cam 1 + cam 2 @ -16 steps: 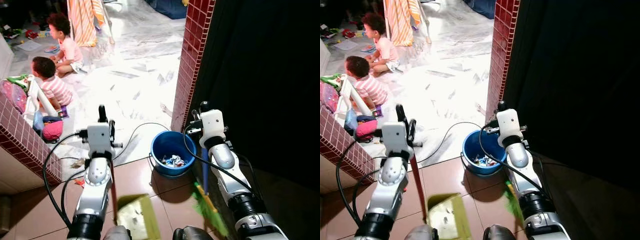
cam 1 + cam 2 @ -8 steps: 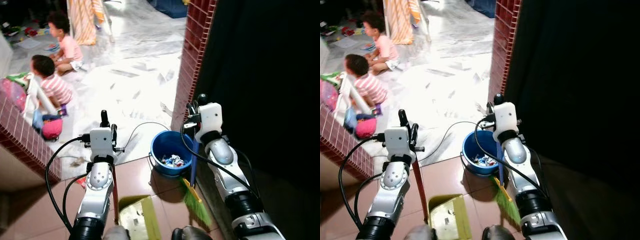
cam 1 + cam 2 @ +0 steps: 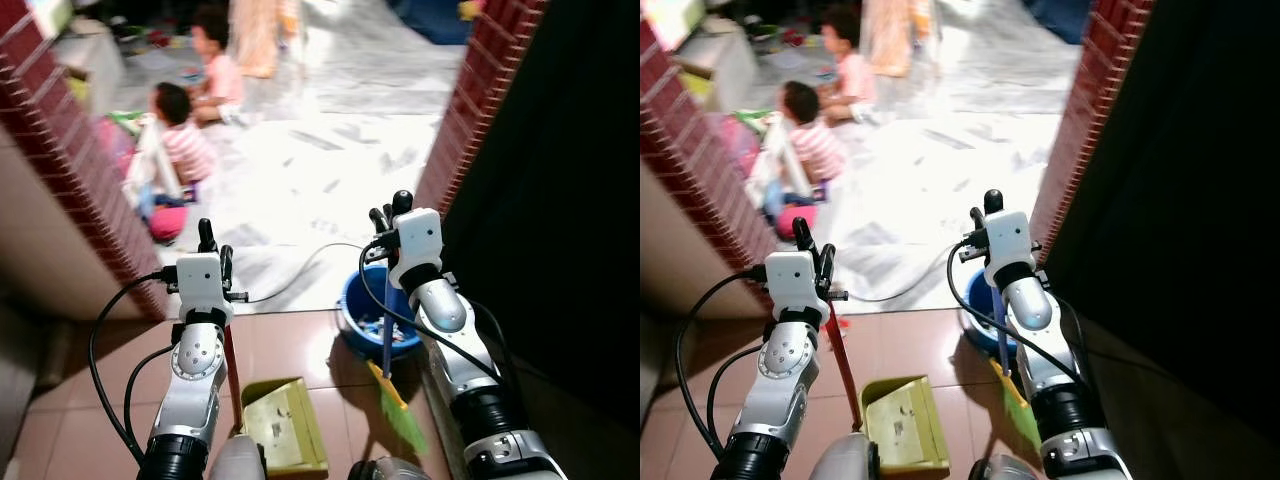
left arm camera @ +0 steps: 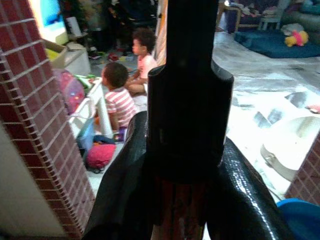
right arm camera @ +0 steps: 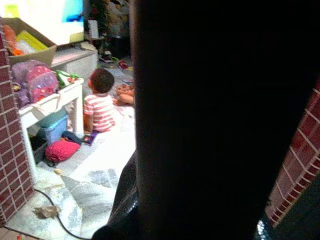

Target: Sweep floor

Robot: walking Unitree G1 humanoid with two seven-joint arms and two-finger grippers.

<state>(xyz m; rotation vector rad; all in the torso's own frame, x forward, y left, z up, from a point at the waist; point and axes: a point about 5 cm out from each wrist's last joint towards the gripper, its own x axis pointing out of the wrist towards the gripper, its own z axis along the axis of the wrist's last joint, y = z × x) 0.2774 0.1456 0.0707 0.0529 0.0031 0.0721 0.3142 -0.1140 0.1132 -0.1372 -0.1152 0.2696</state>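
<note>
Beside the blue bucket [image 3: 372, 318], on the brown tiled floor [image 3: 290, 345], a green broom [image 3: 397, 410] and a yellow-green dustpan [image 3: 283, 426] are seen. The broom's blue handle [image 3: 386, 320] is held upright by the right end effector [image 3: 392, 208], whose black fingers [image 5: 150, 200] are clenched around it; its green bristles rest on the floor just in front of the bucket. The dustpan lies on the tiles to the left of the bucket, with specks of litter on its tray. Its red-brown handle [image 3: 231, 372] rises from the pan to the left end effector [image 3: 211, 242], which is closed around it, as is shown in the left wrist view by the fingers [image 4: 125, 175] pressed against the shaft. Litter is visible inside the bucket. A black cable [image 3: 300, 272] is laid across the pale marble floor [image 3: 330, 170] behind the bucket. A red brick pillar [image 3: 470, 120] stands just behind and to the right of the bucket; a second brick wall [image 3: 70, 150] stands well to its left. Two seated children [image 3: 185, 140] and a pink bag [image 3: 168, 221] are seen well beyond the bucket.
</note>
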